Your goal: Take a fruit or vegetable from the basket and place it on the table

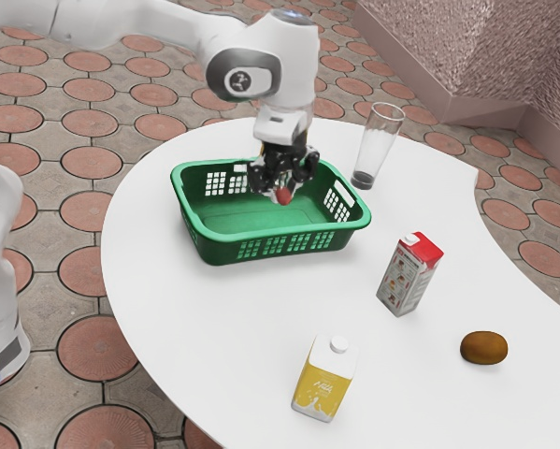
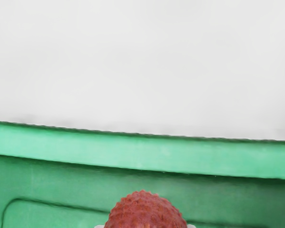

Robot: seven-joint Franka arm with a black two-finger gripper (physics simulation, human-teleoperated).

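Lychee point(image 1: 283, 196), red and bumpy, is between the jaws of the black gripper point(image 1: 282, 181), which are closed on it from two sides; in the wrist view a pale fingertip shows at either flank of the fruit. The jaws point down over the inside of the green plastic basket point(image 1: 219, 251), and the lychee is at their tips, within the outline of the rim. How high it is above the basket's floor I cannot tell. Seen from the hand, a stretch of the basket's rim runs past the fruit, with the white table point(image 1: 195, 327) beyond it.

Just outside the basket, to the exterior view's right of the jaws, a tall clear glass point(image 1: 376, 150) stands upright on the table. Nearer that view's camera than the jaws, and also to its right, there is an upright carton with a red top point(image 1: 410, 273), close to the basket but apart from it. A yellow and white milk carton point(image 1: 324, 379) stands well apart from the jaws, on the camera's side of the basket, its white cap up. Farther from the jaws than the red-topped carton, toward the exterior view's right, a brown kiwi point(image 1: 484, 348) lies on the table, touching nothing else.
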